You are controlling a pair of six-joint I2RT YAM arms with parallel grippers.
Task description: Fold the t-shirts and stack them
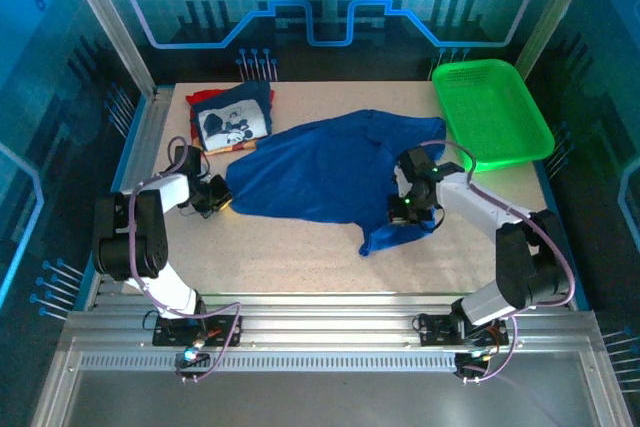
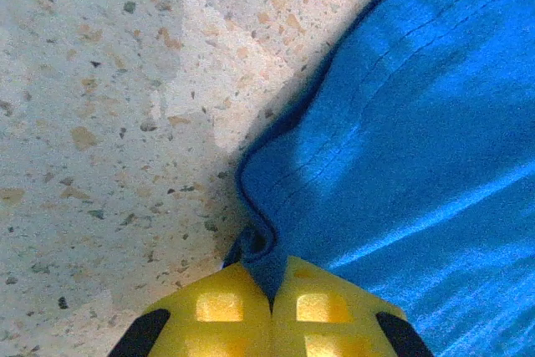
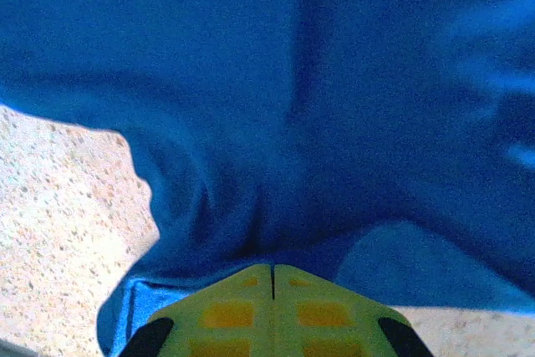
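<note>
Left pincer (image 2: 272, 290) pinching blue tee (image 1: 330, 172), basket (image 1: 492, 115) nearby

The blue t-shirt (image 1: 330, 172) is a plain royal blue, darker where its folds lie in shadow, with hem stitching of the same blue. The navy t-shirt (image 1: 232, 125) carries a white panel with a black-and-white cartoon mouse, and a strip of a red t-shirt (image 1: 212, 150) shows at its edge. The basket (image 1: 490, 112) is bright green, the table (image 2: 125, 123) is pale beige flecked with brown and dark specks (much like terrazzo), and the fingers (image 2: 219, 307) of the left gripper (image 2: 272, 294) and right gripper (image 3: 272, 277) are yellow with black patches at their outer edges.
</note>
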